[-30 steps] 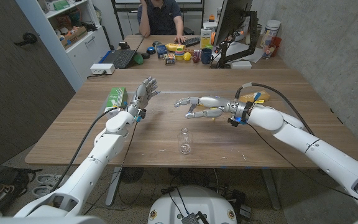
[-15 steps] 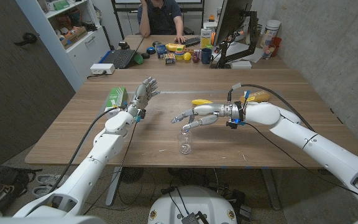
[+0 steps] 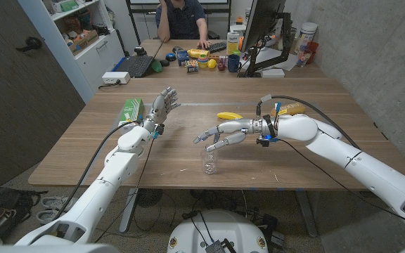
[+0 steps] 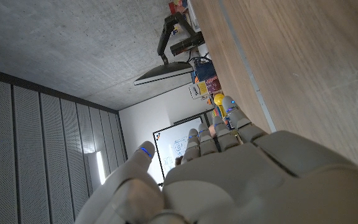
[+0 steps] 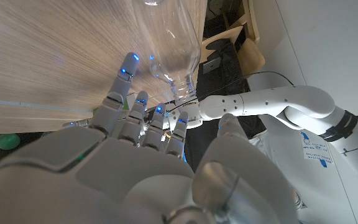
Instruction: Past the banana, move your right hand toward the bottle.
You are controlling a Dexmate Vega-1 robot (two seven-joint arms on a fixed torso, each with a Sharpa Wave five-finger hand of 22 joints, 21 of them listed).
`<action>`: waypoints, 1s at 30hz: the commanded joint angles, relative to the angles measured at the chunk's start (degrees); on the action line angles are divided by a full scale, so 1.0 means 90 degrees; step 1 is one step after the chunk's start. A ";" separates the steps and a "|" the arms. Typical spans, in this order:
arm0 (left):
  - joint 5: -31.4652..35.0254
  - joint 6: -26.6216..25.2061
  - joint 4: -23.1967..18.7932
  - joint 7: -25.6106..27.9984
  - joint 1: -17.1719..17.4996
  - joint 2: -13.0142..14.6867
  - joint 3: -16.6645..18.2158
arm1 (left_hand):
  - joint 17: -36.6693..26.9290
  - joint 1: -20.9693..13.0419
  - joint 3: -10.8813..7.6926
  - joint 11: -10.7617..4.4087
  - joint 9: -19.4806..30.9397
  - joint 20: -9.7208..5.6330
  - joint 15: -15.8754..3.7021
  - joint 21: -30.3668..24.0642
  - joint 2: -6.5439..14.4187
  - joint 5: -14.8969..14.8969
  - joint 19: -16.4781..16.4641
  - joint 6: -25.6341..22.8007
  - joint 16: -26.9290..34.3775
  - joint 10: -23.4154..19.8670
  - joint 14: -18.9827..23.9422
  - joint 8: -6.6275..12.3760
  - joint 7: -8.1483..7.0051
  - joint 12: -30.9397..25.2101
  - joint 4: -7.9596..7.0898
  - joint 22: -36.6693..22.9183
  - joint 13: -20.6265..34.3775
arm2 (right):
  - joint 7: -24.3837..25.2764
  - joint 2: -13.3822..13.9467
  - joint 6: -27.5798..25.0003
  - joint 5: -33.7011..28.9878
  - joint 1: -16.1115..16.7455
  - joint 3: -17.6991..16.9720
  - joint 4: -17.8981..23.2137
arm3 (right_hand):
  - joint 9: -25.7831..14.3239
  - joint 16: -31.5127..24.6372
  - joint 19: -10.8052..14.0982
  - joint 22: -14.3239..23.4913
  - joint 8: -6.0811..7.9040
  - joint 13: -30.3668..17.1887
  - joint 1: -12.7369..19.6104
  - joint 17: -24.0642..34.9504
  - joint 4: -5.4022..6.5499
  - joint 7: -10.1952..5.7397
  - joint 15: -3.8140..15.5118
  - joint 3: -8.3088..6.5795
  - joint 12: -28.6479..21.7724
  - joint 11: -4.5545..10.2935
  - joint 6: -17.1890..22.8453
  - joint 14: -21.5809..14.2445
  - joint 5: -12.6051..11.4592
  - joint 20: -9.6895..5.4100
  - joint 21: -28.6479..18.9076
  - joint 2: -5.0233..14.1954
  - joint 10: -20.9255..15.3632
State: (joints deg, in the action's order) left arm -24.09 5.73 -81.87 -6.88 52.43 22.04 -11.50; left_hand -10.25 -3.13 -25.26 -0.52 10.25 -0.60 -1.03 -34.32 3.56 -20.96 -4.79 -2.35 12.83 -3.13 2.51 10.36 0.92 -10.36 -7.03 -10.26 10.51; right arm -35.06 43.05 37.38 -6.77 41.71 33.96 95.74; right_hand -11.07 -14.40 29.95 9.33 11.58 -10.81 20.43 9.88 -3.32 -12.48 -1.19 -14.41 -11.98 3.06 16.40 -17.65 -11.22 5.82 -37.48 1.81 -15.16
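A clear plastic bottle point(image 3: 209, 159) stands upright near the table's front edge, and its body point(image 5: 169, 43) looms just beyond my right hand's fingertips in the right wrist view. My right hand point(image 3: 220, 134) hovers open just above and behind the bottle, fingers spread and pointing left. A yellow banana point(image 3: 228, 115) lies on the table behind that hand. My left hand point(image 3: 164, 103) is raised over the left part of the table, fingers spread and holding nothing; the left wrist view shows its palm point(image 4: 229, 168).
A green box point(image 3: 131, 110) lies by my left forearm. A yellow-and-orange package point(image 3: 292, 109) sits behind my right arm. The far table carries a laptop point(image 3: 138, 65), a monitor point(image 3: 264, 28) and clutter, with a person seated behind it.
My right hand has moved a little back toward me, off the banana, down toward the bottle. The banana, earlier hidden behind the arm, is now uncovered. My left hand has stayed put.
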 commanded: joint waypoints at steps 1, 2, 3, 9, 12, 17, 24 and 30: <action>0.0003 -0.0015 -0.0052 0.0025 0.0023 0.0011 0.0002 | -0.0025 0.0035 0.0016 0.0017 0.0015 0.0000 0.0014 0.0024 0.0026 -0.0027 -0.0045 0.0009 -0.0004 -0.0009 0.0043 0.0034 0.0002 -0.0032 -0.0016 -0.0016 0.0030 | -0.0036 0.0030 -0.0070 -0.0057 0.0063 -0.0066 0.0126 | -0.0010 0.0020 -0.0046 0.0009 -0.0001 -0.0022 0.0104 -0.0006 -0.0033 -0.0019 0.0031 -0.0029 0.0018 0.0067 0.0044 -0.0040 0.0024 0.0021 0.0069 0.0008 0.0006; 0.0006 -0.0018 -0.0055 0.0032 0.0024 0.0010 0.0001 | -0.0025 0.0037 0.0018 0.0019 0.0015 0.0000 0.0011 0.0026 0.0025 -0.0028 -0.0046 0.0009 -0.0005 -0.0007 0.0040 0.0035 0.0003 -0.0031 -0.0018 -0.0016 0.0030 | -0.0062 0.0031 -0.0082 -0.0031 0.0056 -0.0061 0.0121 | -0.0010 0.0022 -0.0048 0.0009 -0.0002 -0.0022 0.0107 -0.0005 -0.0035 -0.0019 0.0029 -0.0030 0.0020 0.0066 0.0044 -0.0042 0.0025 0.0020 0.0076 0.0009 0.0009; 0.0010 -0.0014 -0.0054 0.0035 0.0023 0.0008 -0.0001 | -0.0026 0.0038 0.0020 0.0019 0.0015 0.0003 0.0010 0.0028 0.0024 -0.0028 -0.0044 0.0010 -0.0004 -0.0007 0.0043 0.0034 0.0004 -0.0031 -0.0019 -0.0016 0.0030 | -0.0048 0.0028 -0.0076 -0.0037 0.0062 -0.0068 0.0117 | -0.0011 0.0023 -0.0046 0.0009 -0.0003 -0.0023 0.0109 -0.0005 -0.0036 -0.0019 0.0029 -0.0031 0.0022 0.0069 0.0044 -0.0044 0.0025 0.0023 0.0079 0.0010 0.0011; 0.0018 -0.0016 -0.0066 0.0038 0.0027 0.0007 -0.0009 | -0.0026 0.0049 0.0032 0.0020 0.0015 0.0011 0.0016 0.0039 0.0023 -0.0027 -0.0051 0.0011 -0.0006 -0.0007 0.0041 0.0036 0.0006 -0.0032 -0.0029 -0.0017 0.0030 | -0.0095 0.0037 -0.0104 -0.0046 0.0048 -0.0064 0.0127 | -0.0011 0.0035 -0.0045 0.0009 -0.0007 -0.0025 0.0119 -0.0002 -0.0040 -0.0019 0.0057 -0.0037 0.0028 0.0074 0.0044 -0.0050 0.0030 -0.0001 0.0108 0.0018 0.0013; 0.0018 -0.0023 -0.0087 0.0040 0.0040 0.0010 -0.0011 | -0.0027 0.0055 0.0039 0.0031 0.0015 0.0012 0.0016 0.0046 0.0024 -0.0027 -0.0051 0.0015 -0.0006 -0.0005 0.0041 0.0035 0.0007 -0.0032 -0.0034 -0.0017 0.0030 | -0.0153 0.0047 -0.0146 -0.0032 0.0037 -0.0055 0.0145 | -0.0012 0.0041 -0.0043 0.0009 -0.0009 -0.0026 0.0124 -0.0001 -0.0042 -0.0019 0.0070 -0.0040 0.0030 0.0073 0.0044 -0.0051 0.0033 -0.0013 0.0121 0.0023 0.0014; 0.0026 -0.0025 -0.0112 0.0060 0.0053 0.0006 -0.0013 | -0.0027 0.0062 0.0048 0.0033 0.0015 0.0013 0.0018 0.0056 0.0026 -0.0027 -0.0055 0.0015 -0.0007 -0.0007 0.0041 0.0037 0.0007 -0.0033 -0.0042 -0.0018 0.0030 | -0.0190 0.0051 -0.0152 -0.0022 0.0038 -0.0058 0.0143 | -0.0013 0.0057 -0.0001 0.0009 -0.0017 -0.0030 0.0129 0.0004 -0.0042 -0.0018 0.0087 -0.0046 0.0040 0.0047 0.0035 -0.0050 0.0039 -0.0060 0.0140 0.0037 0.0027; 0.0036 -0.0036 -0.0137 0.0073 0.0057 -0.0004 -0.0029 | -0.0027 0.0072 0.0060 0.0032 0.0015 0.0015 0.0019 0.0072 0.0029 -0.0026 -0.0053 0.0016 -0.0008 0.0001 0.0040 0.0038 0.0006 -0.0031 -0.0052 -0.0018 0.0030 | -0.0187 0.0072 -0.0169 -0.0042 0.0057 -0.0087 0.0173 | -0.0014 0.0073 0.0006 0.0009 -0.0028 -0.0033 0.0131 0.0008 -0.0040 -0.0018 0.0120 -0.0049 0.0046 0.0037 0.0019 -0.0054 0.0045 -0.0088 0.0176 0.0049 0.0030; 0.0045 -0.0035 -0.0142 0.0078 0.0059 -0.0006 -0.0037 | -0.0028 0.0079 0.0069 0.0032 0.0015 0.0013 0.0019 0.0083 0.0032 -0.0026 -0.0058 0.0018 -0.0008 -0.0001 0.0041 0.0039 0.0014 -0.0033 -0.0060 -0.0019 0.0030 | -0.0169 0.0084 -0.0170 -0.0080 0.0066 -0.0105 0.0195 | -0.0015 0.0083 0.0010 0.0009 -0.0031 -0.0035 0.0138 0.0010 -0.0042 -0.0018 0.0130 -0.0054 0.0048 0.0043 0.0016 -0.0059 0.0048 -0.0101 0.0202 0.0061 0.0026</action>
State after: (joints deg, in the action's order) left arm -23.86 5.48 -82.96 -6.35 52.88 22.09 -11.69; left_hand -10.25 -2.90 -24.86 -0.52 10.24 -0.60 -1.03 -33.66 3.79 -20.96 -4.79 -2.35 12.83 -3.13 2.50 10.36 0.92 -10.36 -7.43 -10.25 10.51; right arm -36.54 43.59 36.00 -7.15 42.14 33.28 97.15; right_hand -11.06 -13.91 29.73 9.34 11.58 -10.79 21.23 9.88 -3.54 -12.48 -0.48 -14.64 -11.64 3.28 16.38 -17.91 -10.99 5.40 -35.99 2.20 -14.93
